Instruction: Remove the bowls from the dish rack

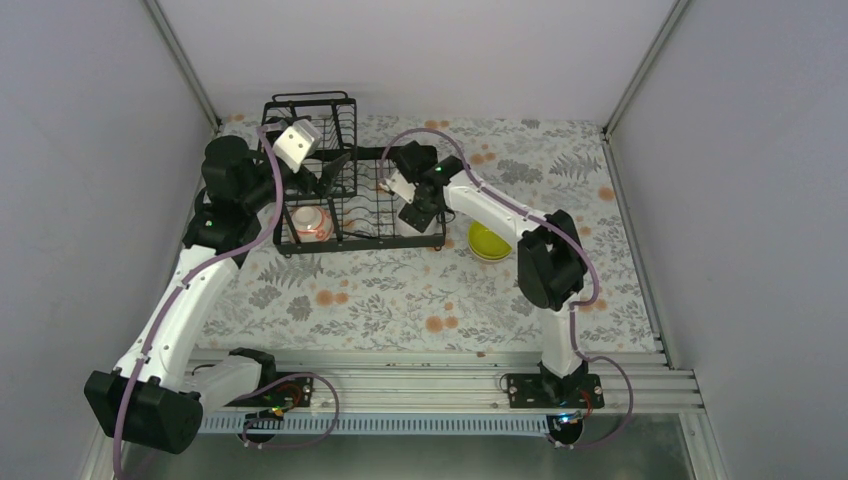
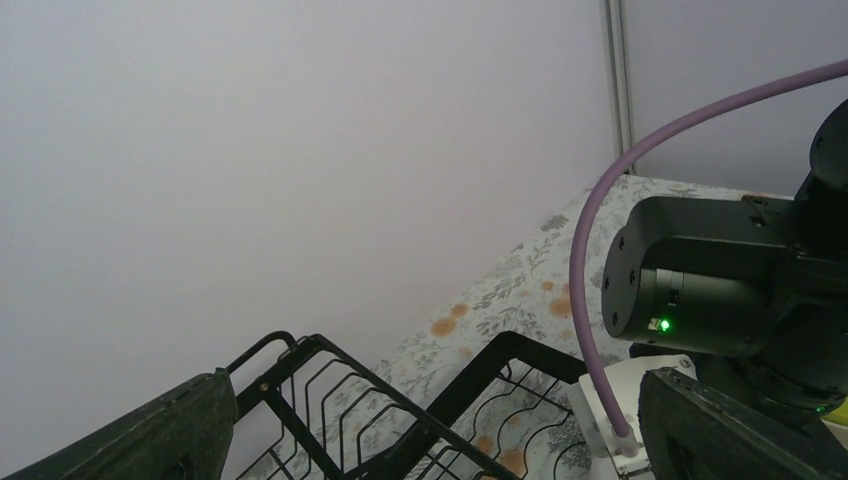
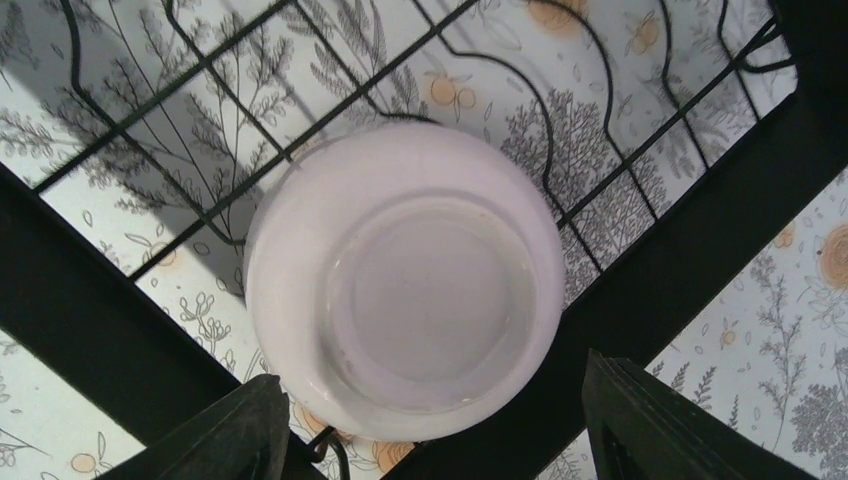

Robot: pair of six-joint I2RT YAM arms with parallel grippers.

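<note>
Step, judged: bowl 2 of 3. Right gripper [image 3: 432,375], jaws released, straddles white bowl [image 3: 405,280] in dish rack [image 1: 362,238]; green bowl [image 1: 487,240] out, 4 o'clock. Next: lower, clench, lift. Left gripper [image 2: 437,390] released.

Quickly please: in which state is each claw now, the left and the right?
Left claw: open, holding nothing.
Right claw: open, at the white bowl, not gripping it.

The black wire dish rack [image 1: 345,190] stands far left on the desk [image 1: 400,300], its taller basket at the far end. A red-patterned bowl [image 1: 312,222] sits in its near-left corner, and a white bowl [image 3: 405,280] rests on its wires. A green bowl [image 1: 487,240] sits upright just right of the rack.
</note>
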